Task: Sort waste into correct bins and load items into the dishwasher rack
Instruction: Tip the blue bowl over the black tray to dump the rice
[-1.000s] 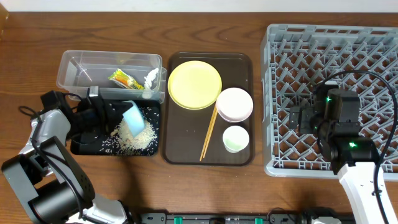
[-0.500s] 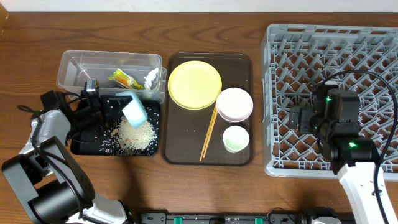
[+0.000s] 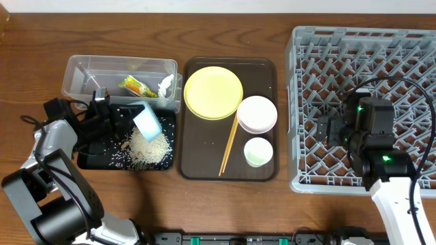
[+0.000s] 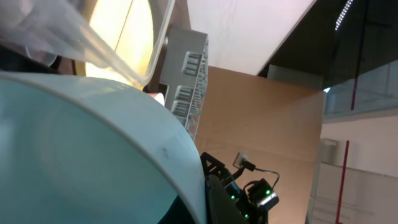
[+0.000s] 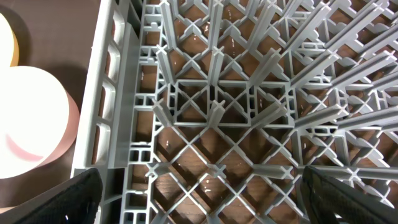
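My left gripper is shut on the light blue bowl, holding it tipped above the black tray; the bowl fills the lower left of the left wrist view. A pile of white rice lies in the tray. The clear tub holds the green-and-orange wrapper and white tissue. The yellow plate, white bowl, green cup and chopsticks sit on the brown tray. My right gripper is open over the grey rack, near its left wall.
Bare wooden table surrounds the trays. The white bowl's edge shows in the right wrist view, just left of the rack wall. The left arm's body and cables lie at the table's left edge.
The blue bowl has lifted and turned more upright above the black tray, moving slightly back toward the clear tub. The rice pile lies uncovered. The right arm has not moved.
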Controlling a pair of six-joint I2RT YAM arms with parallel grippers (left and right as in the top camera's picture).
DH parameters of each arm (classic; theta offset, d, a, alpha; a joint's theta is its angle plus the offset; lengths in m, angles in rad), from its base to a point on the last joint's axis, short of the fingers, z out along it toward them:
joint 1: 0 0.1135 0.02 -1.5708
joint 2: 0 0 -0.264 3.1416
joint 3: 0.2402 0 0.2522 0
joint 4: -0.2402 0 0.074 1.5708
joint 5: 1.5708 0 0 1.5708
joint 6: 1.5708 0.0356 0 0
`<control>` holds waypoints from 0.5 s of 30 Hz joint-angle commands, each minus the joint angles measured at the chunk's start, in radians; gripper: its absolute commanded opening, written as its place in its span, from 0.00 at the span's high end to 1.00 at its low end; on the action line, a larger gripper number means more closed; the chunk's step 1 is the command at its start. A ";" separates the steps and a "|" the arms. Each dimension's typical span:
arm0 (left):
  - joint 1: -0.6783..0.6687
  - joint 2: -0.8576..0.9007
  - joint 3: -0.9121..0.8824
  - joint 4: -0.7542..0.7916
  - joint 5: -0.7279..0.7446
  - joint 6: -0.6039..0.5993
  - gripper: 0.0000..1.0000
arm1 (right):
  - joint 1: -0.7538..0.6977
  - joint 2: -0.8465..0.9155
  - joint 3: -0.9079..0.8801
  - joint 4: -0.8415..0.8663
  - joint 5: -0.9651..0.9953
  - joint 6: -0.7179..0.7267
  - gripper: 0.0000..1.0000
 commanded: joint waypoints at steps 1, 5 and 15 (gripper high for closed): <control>0.005 0.002 -0.003 0.030 0.064 0.005 0.94 | -0.008 0.000 0.020 -0.004 -0.003 0.010 0.01; 0.005 0.002 -0.003 0.035 0.042 -0.038 0.94 | -0.008 0.000 0.020 -0.004 -0.003 0.010 0.01; -0.031 -0.012 -0.003 0.045 0.038 -0.006 0.94 | -0.008 0.000 0.020 -0.003 -0.003 0.010 0.01</control>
